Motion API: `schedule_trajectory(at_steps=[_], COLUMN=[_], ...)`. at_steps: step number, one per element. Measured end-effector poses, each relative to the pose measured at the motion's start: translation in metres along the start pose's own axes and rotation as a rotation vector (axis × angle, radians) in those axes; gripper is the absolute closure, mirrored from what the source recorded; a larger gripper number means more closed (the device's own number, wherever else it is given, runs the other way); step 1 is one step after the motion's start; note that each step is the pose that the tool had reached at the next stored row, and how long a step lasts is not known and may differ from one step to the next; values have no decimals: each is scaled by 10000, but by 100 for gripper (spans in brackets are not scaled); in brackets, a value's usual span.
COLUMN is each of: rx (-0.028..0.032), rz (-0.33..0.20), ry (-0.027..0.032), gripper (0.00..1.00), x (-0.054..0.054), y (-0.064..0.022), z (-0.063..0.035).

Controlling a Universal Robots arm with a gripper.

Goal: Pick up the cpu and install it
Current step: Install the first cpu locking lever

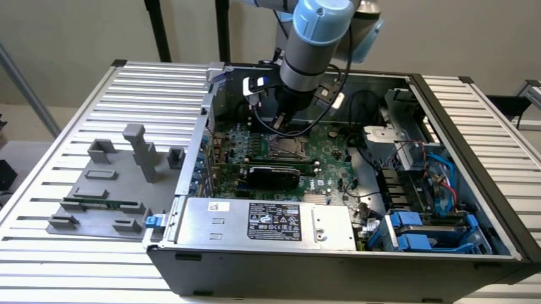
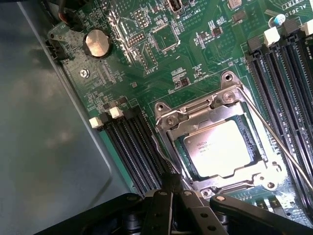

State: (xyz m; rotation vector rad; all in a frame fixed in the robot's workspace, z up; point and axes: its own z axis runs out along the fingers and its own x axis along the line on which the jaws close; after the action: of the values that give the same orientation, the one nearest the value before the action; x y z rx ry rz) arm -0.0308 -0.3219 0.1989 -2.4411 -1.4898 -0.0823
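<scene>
We start with the open computer case, lying on the slatted table with its inside facing up. The arm reaches down into it, and the gripper hangs low over the motherboard. Well away from the gripper, outside the case, sits a grey holder with a green memory stick on it. Nearer, but also clear of the gripper, is the boxy power supply.

From the wrist we see the gripper with its jaws brought together. It is closed, with nothing between them that we can make out. Just beyond its tips lies the socket frame, and inside that frame sits the cpu — flat, silvery top up, square to the opening. The frame's metal plate lies down around the chip's edges. A thin lever runs along the side of the frame away from the gripper; whether it is hooked down we cannot tell. Rows of memory slots run right beside the gripper's tips, which are near the frame's corner — touching or just clear, we cannot say.

Our reading is that the picking up and setting in place look done, since the cpu rests in its socket and the gripper holds nothing. What we cannot settle is whether the frame is locked over it.
</scene>
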Motion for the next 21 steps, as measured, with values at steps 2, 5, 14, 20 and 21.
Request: schedule_trajectory(at_steps=[2, 5, 14, 20, 21], rx=[-25, -47, -46, -44, -44], rz=[125, 236, 268, 268, 268], ry=[28, 59, 76, 79, 79], gripper=[89, 89, 89, 89, 89], x=[4, 5, -14, -33, -35], y=[-2, -5, -100, -165, -174], z=[8, 9, -89, -134, -142])
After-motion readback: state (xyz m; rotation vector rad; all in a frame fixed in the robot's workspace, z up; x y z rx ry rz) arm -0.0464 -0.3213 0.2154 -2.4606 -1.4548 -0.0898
